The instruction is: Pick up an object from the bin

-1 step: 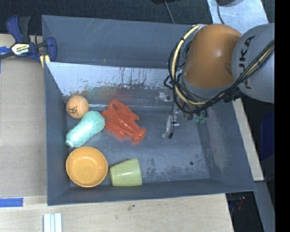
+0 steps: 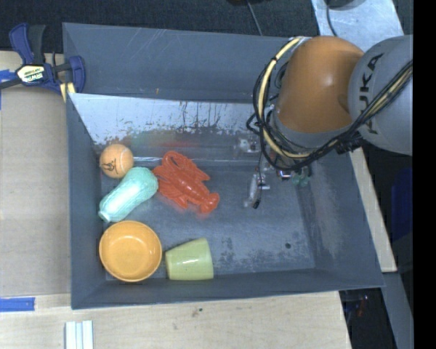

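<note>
Five loose things are gathered on the left side of the grey metal bin [image 2: 305, 217]. A small tan ball with dark markings [image 2: 116, 159] is set near the far-left corner. A pale mint-green, bottle-shaped soft thing [image 2: 128, 193] is laid aslant just below it. A red-orange lobster-shaped toy [image 2: 185, 182] is spread beside these two, toward the middle. A shallow orange plastic bowl [image 2: 131, 250] is placed in the near-left corner. A pale green plastic cup [image 2: 190, 260] is tipped on its side by the near wall, just beside the bowl.

The gripper [image 2: 255, 198] is hung below the arm's orange cover over bare floor right of the middle, near the lobster toy but apart from it. No thing of the bin is seen at its tip. Whether it is released or clenched cannot be told, since the tip is presented as one narrow sliver.

The step in hand is judged to be positioning: nothing has been picked yet. The lobster toy is the nearest candidate. For it, the gripper would have to be carried left until it is centred over the toy's body. It would then have to be opened across the narrow width, lowered almost to the floor, closed and raised. The toy's uneven limbs should give purchase. The ball and the soft thing close by would have to be left undisturbed.
</note>
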Robot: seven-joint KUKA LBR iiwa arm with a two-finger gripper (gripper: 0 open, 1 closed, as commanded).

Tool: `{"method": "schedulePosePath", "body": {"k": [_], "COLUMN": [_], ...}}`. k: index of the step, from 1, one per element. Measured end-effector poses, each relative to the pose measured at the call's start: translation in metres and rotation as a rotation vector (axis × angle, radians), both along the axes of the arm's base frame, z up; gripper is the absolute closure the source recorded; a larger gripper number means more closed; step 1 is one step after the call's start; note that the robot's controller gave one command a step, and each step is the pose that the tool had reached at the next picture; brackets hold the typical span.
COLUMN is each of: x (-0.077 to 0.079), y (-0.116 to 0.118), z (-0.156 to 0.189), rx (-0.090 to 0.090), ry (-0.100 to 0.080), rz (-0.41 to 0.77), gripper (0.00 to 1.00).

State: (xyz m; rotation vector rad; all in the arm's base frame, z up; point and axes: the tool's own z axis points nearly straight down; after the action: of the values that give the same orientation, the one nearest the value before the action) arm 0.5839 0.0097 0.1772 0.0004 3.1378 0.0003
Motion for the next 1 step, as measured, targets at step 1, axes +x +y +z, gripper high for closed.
{"method": "schedulePosePath", "body": {"k": [1], "x": [-0.0276], "y": [0.0408], "z": [-0.0519], "rx": [0.000], "ry": [0.001], "rz": [-0.005], "gripper": [0.00]}}
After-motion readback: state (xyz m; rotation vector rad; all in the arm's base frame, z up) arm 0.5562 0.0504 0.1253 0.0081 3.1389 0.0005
